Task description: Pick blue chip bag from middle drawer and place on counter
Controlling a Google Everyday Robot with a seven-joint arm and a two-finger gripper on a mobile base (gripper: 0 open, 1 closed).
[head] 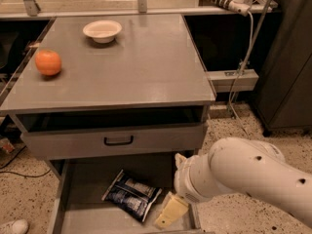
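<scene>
Floor: speckled terrazzo [29, 177] around the cabinet.
Arm: white arm [253, 177] enters from the lower right of my view and reaches over the drawer's right front corner.
Gripper: the gripper [168, 216] sits low in the drawer on its right side, just beside the bag. It is open.
Bag: the blue bag [131, 195] lies flat and diagonal on the drawer floor, not gripped.
Drawer: the grey drawer [83, 213] is pulled out.
Drawer front: the grey front [73, 143] with a black handle [118, 140] is above it.
Counter: the flat grey counter [141, 67] is behind and above.
Orange: the orange [48, 62] is near the counter's left edge.
Bowl: the white bowl [102, 30] is farther back.
</scene>
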